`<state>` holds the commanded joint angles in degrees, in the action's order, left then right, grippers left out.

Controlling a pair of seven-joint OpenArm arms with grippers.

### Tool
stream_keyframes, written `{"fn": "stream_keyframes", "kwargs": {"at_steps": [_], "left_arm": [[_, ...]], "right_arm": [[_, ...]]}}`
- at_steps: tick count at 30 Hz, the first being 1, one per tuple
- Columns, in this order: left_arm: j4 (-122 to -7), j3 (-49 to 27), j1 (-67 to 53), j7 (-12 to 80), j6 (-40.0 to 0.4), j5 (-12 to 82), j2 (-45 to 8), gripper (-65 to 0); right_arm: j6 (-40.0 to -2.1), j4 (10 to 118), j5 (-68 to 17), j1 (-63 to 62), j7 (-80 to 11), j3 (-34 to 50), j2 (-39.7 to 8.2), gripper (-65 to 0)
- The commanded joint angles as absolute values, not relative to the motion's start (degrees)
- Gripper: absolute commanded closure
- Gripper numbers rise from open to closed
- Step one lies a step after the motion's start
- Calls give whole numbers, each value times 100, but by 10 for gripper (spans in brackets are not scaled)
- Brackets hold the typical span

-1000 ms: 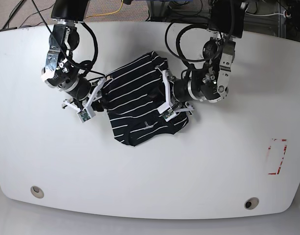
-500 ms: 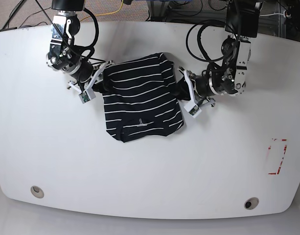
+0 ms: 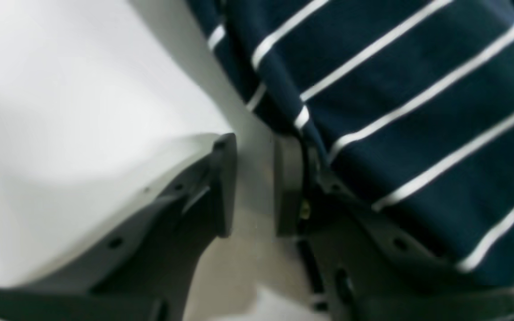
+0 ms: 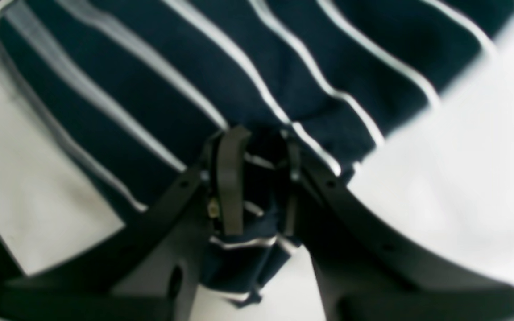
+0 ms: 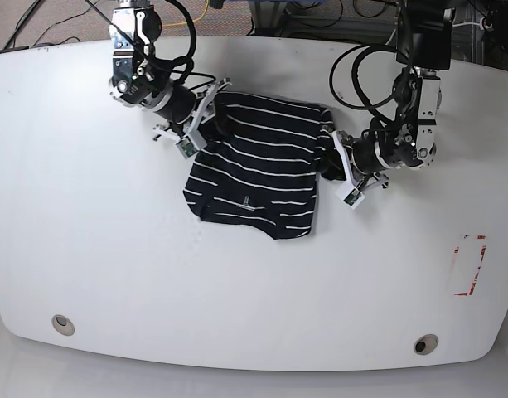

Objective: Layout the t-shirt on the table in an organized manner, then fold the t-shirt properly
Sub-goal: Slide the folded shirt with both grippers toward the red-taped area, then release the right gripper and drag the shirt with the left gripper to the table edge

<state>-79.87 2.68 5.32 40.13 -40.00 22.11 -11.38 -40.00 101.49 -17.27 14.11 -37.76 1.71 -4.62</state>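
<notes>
While the t-shirt [image 5: 258, 174] lies bunched near the far edge of the table [image 5: 113, 274], about midway between its left and right edges, it is held at one side only. A fold of cloth is pinched by the right gripper [image 4: 257, 178] — its jaws are nearly closed, with striped cloth packed between them. The left gripper [image 3: 252, 178] is seen just beside the other side of the shirt; a narrow gap is left between its jaws, and only bare table shows in that gap. Cloth lies over one of its fingers [image 3: 290, 187], but nothing is gripped.

The shirt is judged to be soft, light and floppy. It will sag and crease wherever it is not held, and it may slide easily on the shiny top. It is not spread flat yet, so the laying-out step looks unfinished. A good hold would likely be taken at two matching spots — the shoulders or the bottom corners — so the cloth can be pulled tight between them. Which spots are nearest cannot be told from the crumpled shape.
</notes>
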Motion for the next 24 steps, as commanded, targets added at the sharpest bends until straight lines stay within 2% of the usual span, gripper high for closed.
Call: {"fn": "stream_keyframes", "kwargs": {"at_steps": [9,14,16,18,24], "left_arm": [[-9015,92,488,4497,-4000,2211,-1103,-133],[-9754,198,356,4532,-4000,2167,-954,-133],[-9982,242,303,4532,-3864,2167,-831,-133],[-10246,365,277,4523,-3538,2167,-681,-133],[-10308,1051,259,4409,-2985,2167,-330,-133]], "right_arm": [[-4000,10466,-1727,1411,-3785,136,-505,-116],[-4000,10897,-1745,1349,-4154,145,-866,-116],[-4000,11073,-1745,1341,-4347,215,-963,-116],[-4000,11319,-1771,1349,-4567,462,-1059,-116],[-4000,11530,-1771,1349,-4734,1209,-1209,-116]]}}
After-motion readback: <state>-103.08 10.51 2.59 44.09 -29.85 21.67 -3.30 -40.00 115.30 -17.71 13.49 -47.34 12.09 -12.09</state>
